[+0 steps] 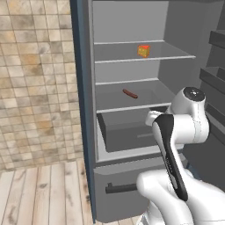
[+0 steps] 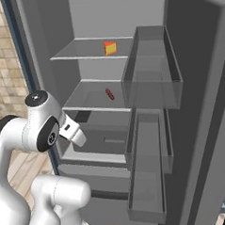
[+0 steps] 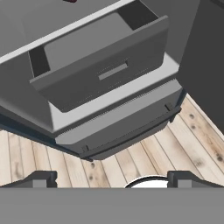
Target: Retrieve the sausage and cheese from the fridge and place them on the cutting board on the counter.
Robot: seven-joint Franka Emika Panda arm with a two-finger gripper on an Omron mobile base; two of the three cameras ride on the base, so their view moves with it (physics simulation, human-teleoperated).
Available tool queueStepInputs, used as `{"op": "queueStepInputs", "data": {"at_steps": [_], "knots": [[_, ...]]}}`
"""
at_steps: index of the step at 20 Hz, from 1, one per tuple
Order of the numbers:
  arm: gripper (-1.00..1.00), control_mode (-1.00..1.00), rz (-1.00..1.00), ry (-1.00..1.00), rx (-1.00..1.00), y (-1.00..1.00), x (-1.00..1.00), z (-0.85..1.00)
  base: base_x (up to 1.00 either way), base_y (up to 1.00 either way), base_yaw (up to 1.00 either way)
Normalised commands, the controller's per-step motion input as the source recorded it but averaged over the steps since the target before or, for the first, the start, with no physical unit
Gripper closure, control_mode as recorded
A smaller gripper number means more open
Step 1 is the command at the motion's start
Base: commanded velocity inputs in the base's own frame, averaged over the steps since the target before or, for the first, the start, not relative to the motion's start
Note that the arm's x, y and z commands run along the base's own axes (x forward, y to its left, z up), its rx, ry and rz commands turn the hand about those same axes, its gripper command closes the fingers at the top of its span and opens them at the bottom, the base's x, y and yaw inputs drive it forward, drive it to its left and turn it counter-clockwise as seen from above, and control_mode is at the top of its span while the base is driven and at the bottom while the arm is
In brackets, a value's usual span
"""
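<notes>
The fridge [image 1: 84,88] stands open with its grey shelves bare to view. On the upper shelf sits the cheese [image 1: 143,51] [image 2: 110,48], a small yellow-orange wedge. One shelf lower lies the sausage [image 1: 130,93] [image 2: 109,94], a thin red-brown stick. My gripper [image 3: 113,181] hangs low in front of the fridge, below the cheese, and faces the crisper drawer [image 3: 100,72]. Its jaws stand wide apart with nothing between them. The cutting board and the counter are out of view.
The open fridge door at the right carries deep clear bins [image 2: 152,69] that jut toward the shelves. A lower drawer with a dark bar handle [image 1: 121,188] closes the fridge's bottom. A tiled wall [image 1: 35,88] and wooden floor [image 1: 44,193] lie to the left.
</notes>
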Motion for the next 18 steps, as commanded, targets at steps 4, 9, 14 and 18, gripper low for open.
{"op": "queueStepInputs", "data": {"at_steps": [4, 9, 14, 18], "knots": [[-1.00, -1.00, 0.00, 0.00, 0.00, 0.00, 0.00, 0.00, 0.00, 0.00, 0.00], [-1.00, -1.00, 0.00, 0.00, 0.00, 0.00, 0.00, 0.00, 0.00, 0.00, 0.00], [-1.00, -1.00, 0.00, 0.00, 0.00, 0.00, 0.00, 0.00, 0.00, 0.00, 0.00], [-1.00, -1.00, 0.00, 0.00, 0.00, 0.00, -0.02, 0.00, 0.00, 0.00, 0.00]]}}
